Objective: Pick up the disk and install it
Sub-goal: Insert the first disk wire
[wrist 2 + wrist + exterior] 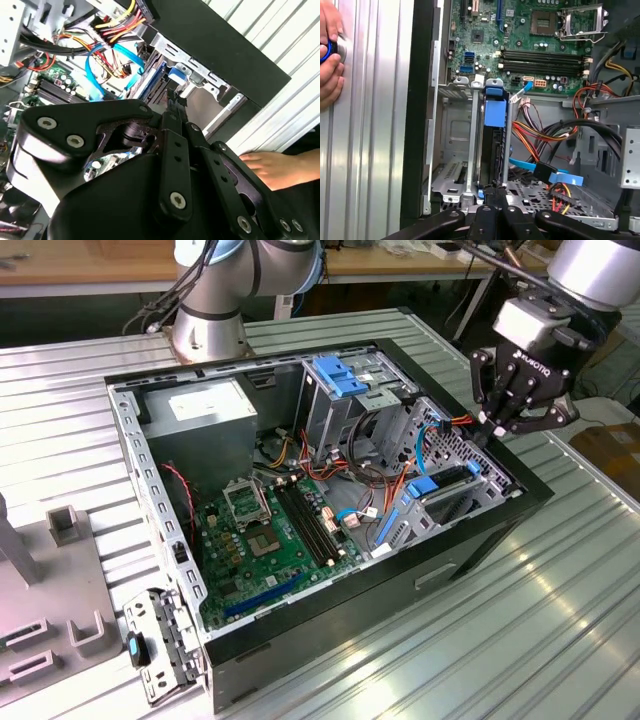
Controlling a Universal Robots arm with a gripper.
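We saw an open black computer case (340, 620) lying on a ribbed metal surface (520, 640), its green motherboard (265, 540) facing up beside a grey power supply (200, 415). A pale blue bracket (338, 375) topped the drive cage, and grey fixtures (68, 525) stood at the exterior view's left.

Disk (425, 485), right of centre in exterior view, largely hidden by drive cage (455, 445); arm (590, 265) cropped upper right.
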